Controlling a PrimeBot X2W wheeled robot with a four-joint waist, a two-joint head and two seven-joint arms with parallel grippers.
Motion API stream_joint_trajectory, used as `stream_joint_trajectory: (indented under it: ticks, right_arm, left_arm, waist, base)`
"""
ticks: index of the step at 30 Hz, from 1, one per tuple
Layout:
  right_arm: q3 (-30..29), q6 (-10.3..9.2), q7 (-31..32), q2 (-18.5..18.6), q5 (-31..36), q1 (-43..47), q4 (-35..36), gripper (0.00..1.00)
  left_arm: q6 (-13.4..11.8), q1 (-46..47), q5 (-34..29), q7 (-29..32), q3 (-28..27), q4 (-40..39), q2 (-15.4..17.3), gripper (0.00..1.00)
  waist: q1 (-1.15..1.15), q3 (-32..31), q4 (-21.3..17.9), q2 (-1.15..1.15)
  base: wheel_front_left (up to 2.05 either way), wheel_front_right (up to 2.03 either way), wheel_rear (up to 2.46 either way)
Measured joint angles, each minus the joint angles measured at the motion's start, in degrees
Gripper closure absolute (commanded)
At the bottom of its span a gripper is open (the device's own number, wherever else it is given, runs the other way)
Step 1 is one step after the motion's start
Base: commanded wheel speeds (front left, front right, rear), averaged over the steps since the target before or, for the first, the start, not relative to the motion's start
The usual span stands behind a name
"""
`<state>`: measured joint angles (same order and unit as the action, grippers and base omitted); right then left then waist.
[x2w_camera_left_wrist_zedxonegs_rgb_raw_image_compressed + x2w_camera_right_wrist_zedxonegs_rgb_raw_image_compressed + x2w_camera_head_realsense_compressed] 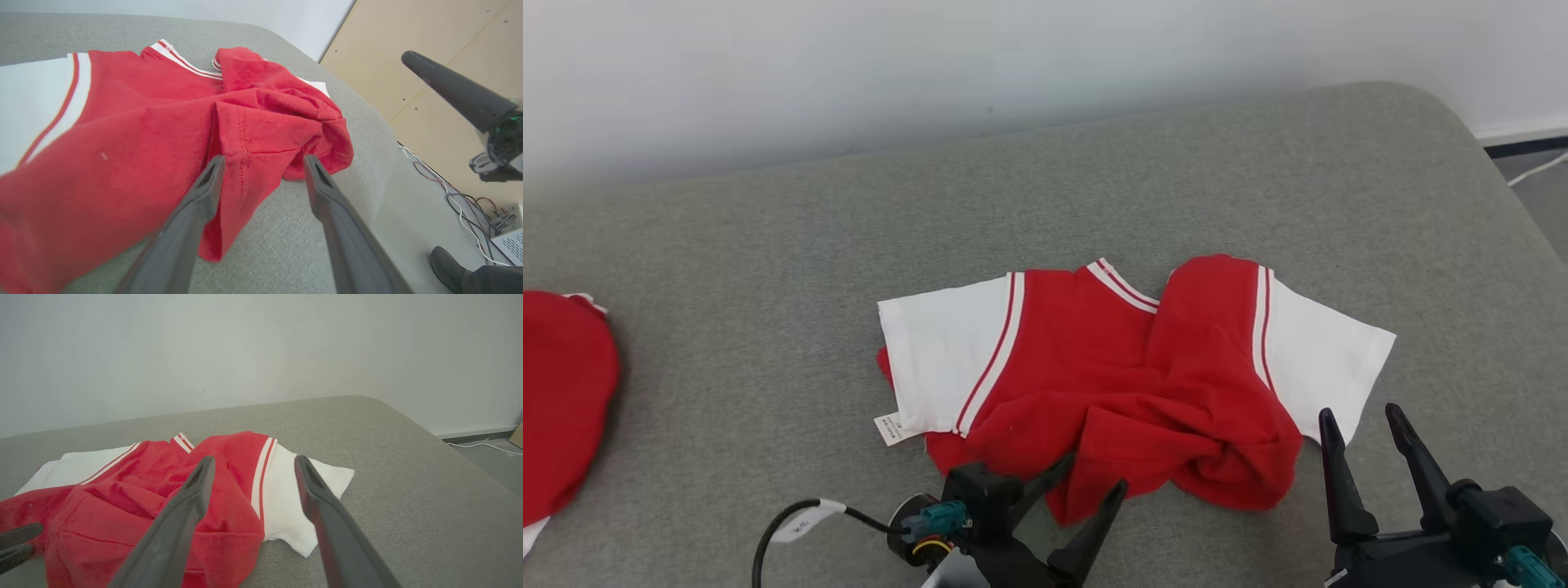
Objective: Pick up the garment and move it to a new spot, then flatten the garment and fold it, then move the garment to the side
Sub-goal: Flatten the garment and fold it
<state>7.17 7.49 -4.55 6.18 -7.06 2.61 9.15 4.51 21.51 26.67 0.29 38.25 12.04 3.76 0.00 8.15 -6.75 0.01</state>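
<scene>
On the grey cushion (1258, 180) the garment (1094, 359) lies bunched, its lower half hidden; left pincer (1097, 472) and right pincer (1360, 410) gape.

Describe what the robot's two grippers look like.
The left gripper has two long, tapering dark fingers on a black body, a teal connector and a black cable with a white tag. The right gripper has the same fingers, body and teal connector.

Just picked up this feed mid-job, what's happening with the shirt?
The red and white shirt lies rumpled on the grey cushion, lower half bunched up. The left hand is open, fingers straddling a red hem flap at the near edge. The right hand is open too, by the white sleeve on its side. Nothing is gripped yet; the shirt is not flat.
</scene>
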Motion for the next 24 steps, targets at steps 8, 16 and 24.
stream_joint_trajectory:
  ticks: [8, 16, 24]
  right_arm:
    - [-0.37, 0.00, -0.49, -0.18, 0.00, -0.32, -0.33, 0.00]
    - [-0.90, 0.00, -0.58, -0.22, 0.00, -0.49, -0.29, 0.00]
    - [-2.42, 0.00, -0.84, -0.27, 0.00, -0.76, -0.08, 0.00]
  left_arm:
    - [-0.40, 2.33, 0.93, -1.92, -0.05, 5.08, -0.44, 0.00]
    - [-0.23, 3.18, 2.07, -3.46, 1.36, 5.56, -0.67, 1.00]
    - [-1.30, 2.65, 2.35, -4.65, 0.93, 2.25, 0.33, 1.00]
  waist:
    - [0.00, 1.07, -1.59, 0.00]
    - [0.00, 1.39, -0.82, 0.00]
    - [0.00, 1.83, 0.63, 0.00]
  base:
    - [0.00, 0.00, 0.00]
    - [0.00, 0.00, 0.00]
    - [0.00, 0.00, 0.00]
